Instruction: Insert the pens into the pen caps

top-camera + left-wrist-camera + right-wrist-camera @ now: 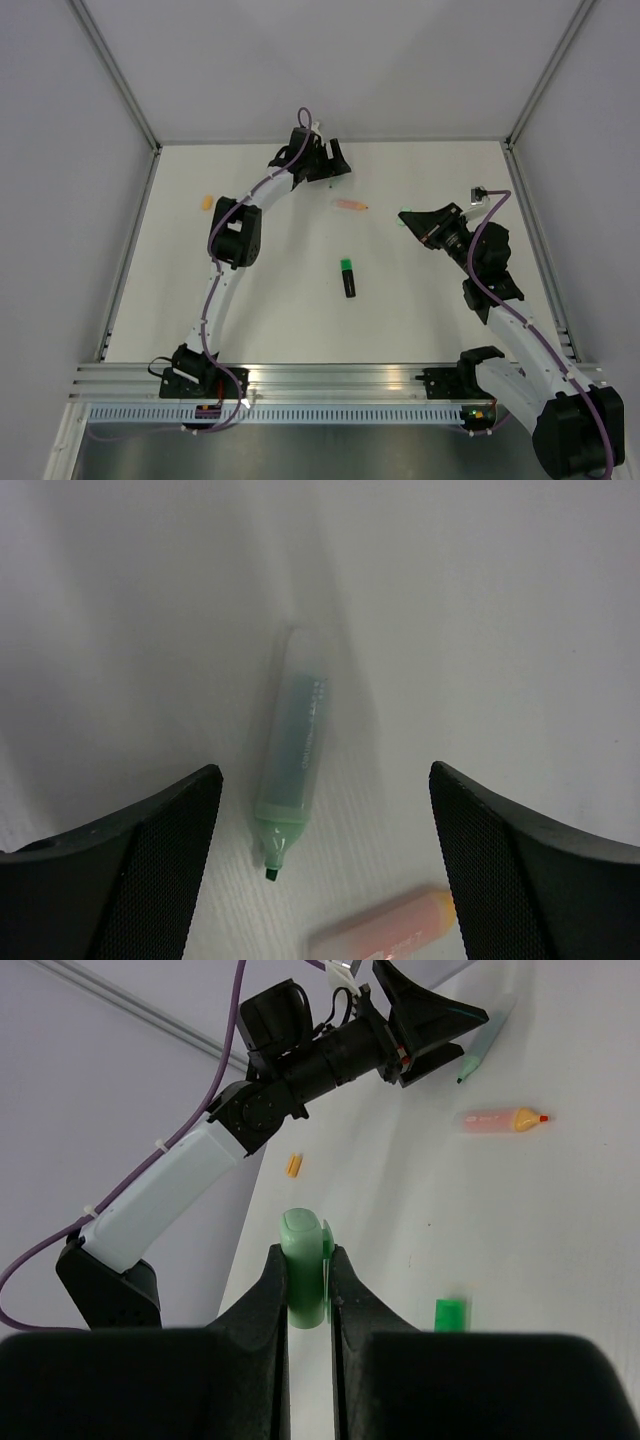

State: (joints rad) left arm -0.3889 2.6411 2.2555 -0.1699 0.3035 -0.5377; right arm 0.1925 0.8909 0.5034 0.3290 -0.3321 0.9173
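The pale mint green pen (295, 745) lies uncapped on the table, tip toward the camera, between the fingers of my open left gripper (322, 780), which hovers above it at the table's back (333, 160). The salmon orange pen (350, 205) lies just nearer, also in the left wrist view (385, 935). My right gripper (305, 1260) is shut on the pale mint green cap (303, 1235), held above the table at the right (403, 213). The black pen (349, 282) with a bright green end (346, 265) lies mid-table. The orange cap (207, 201) lies far left.
The white table (270, 320) is walled by grey panels at the back and sides, with metal rails along its edges. An aluminium rail (330, 378) carrying both arm bases runs along the near edge. The left arm (235, 235) arches over the table's left half.
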